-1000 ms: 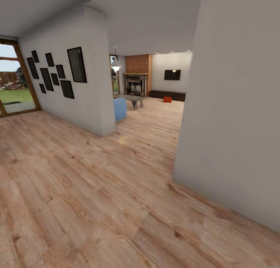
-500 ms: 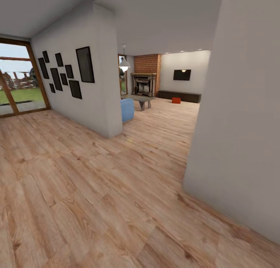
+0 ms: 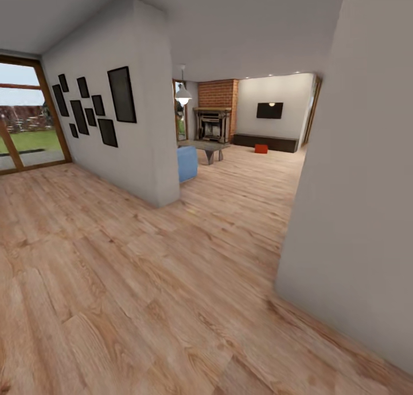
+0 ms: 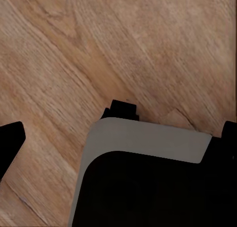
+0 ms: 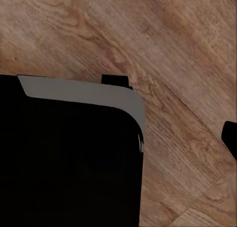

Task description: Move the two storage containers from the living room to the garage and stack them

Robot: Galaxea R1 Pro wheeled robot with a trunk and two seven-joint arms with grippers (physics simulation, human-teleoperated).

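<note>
Far down the wood floor (image 3: 143, 280), one storage container (image 3: 261, 148) by the fireplace (image 3: 212, 124), orientation too small to read, grippers' state unclear.

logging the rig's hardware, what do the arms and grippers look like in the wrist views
Little shows. Both wrist views show a black body with a rounded corner and pale grey rim, plus small black blocky parts, over the wood plank floor. No cables or markings are visible.

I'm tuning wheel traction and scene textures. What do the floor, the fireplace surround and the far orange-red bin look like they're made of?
The floor looks like light wood planks with a low sheen: grain, knots and plank seams show. The fireplace surround looks like matte red brick, with faint mortar lines. The orange-red bin is too small to judge; its flat, saturated colour suggests plastic.
</note>
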